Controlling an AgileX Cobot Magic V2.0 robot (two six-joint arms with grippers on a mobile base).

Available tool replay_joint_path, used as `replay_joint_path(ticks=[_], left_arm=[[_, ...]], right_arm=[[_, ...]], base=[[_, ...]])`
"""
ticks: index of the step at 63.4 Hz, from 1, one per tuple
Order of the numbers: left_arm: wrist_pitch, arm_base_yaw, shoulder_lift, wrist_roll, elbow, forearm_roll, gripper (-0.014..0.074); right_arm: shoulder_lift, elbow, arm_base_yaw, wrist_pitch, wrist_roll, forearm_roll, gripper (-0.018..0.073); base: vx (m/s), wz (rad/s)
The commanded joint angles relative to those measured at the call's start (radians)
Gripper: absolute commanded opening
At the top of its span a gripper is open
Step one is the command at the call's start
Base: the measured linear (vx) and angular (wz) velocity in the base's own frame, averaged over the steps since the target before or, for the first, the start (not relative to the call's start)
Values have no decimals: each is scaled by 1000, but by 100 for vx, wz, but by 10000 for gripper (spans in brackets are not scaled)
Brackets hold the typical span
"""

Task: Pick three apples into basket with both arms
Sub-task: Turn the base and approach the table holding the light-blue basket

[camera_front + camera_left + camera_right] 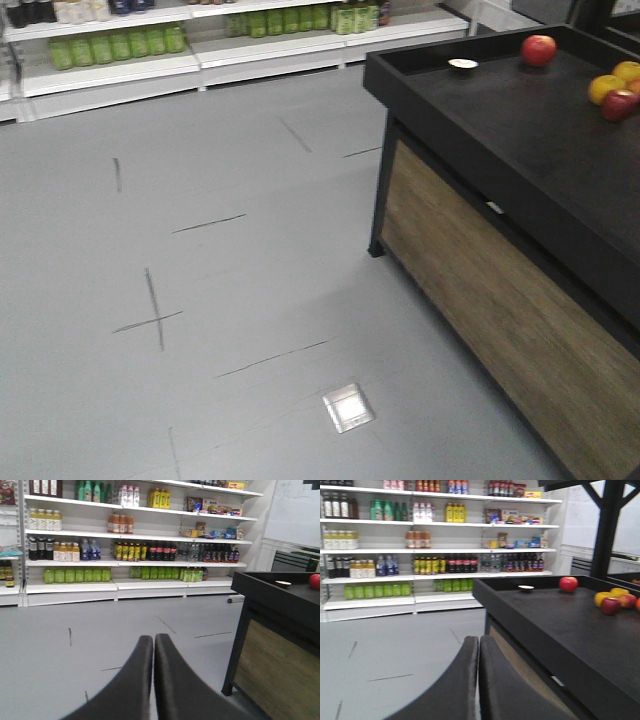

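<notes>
shelving: racks of bottled drinks (125, 550) are lining the far wall, beyond bare grey floor (200, 250).
stand: a black display table (520, 140) with a wood-faced side is sitting ahead and to the right of both arms.
basket: not showing in any view.
left gripper (153, 641): fingers are pressing together with nothing between them; it is hanging over floor, with the table off to its right.
right gripper (478, 641): likewise closed up and empty, pointing toward the table's far left corner.
apples: a lone red apple (568, 584) is sitting at the far rim. A darker apple (611, 605) is lying in a cluster with yellow fruit (602, 598). The third is possibly the reddish one at the frame edge, too blurred to be sure.
bearing: all the fruit is lying forward-right, well apart from both grippers. The right arm is looking nearer. The apples are round, so there is no axis to align.
dish: a small pale dish (525, 587) is sitting left of the lone apple.
</notes>
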Motion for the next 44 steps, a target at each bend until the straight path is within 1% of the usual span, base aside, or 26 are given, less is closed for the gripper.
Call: replay_joint_path(ticks=[1, 44], left_arm=[[-70, 1, -1, -2, 19, -6, -7], [-70, 1, -1, -2, 19, -6, -7]], right_arm=[[2, 14, -4, -71, -5, -9, -9], [2, 14, -4, -73, -5, -9, -9]], base=[[8, -37], [10, -44]])
